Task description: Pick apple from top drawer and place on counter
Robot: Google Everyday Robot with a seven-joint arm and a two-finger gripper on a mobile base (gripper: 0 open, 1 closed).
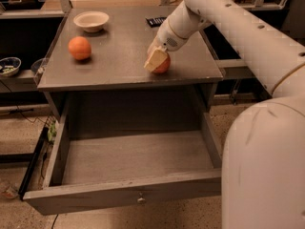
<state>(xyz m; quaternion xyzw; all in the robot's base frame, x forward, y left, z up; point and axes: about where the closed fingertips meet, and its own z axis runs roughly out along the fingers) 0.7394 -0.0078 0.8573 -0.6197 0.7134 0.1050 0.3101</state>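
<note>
The red apple [163,65] sits on the grey counter [119,56] near its front right edge. My gripper [157,61] is down on the counter with its tan fingers [153,61] around the apple, hiding most of it. The white arm reaches in from the upper right. The top drawer [128,166] is pulled fully open below the counter. Its inside shows only bare grey wood. A small metal knob [140,199] sits at the centre of its front panel.
A plain orange [79,47] lies at the counter's left. A white bowl [91,20] stands at the back left and a small dark object [155,21] at the back. Dark side shelves flank the cabinet; a dish [8,66] sits on the left one.
</note>
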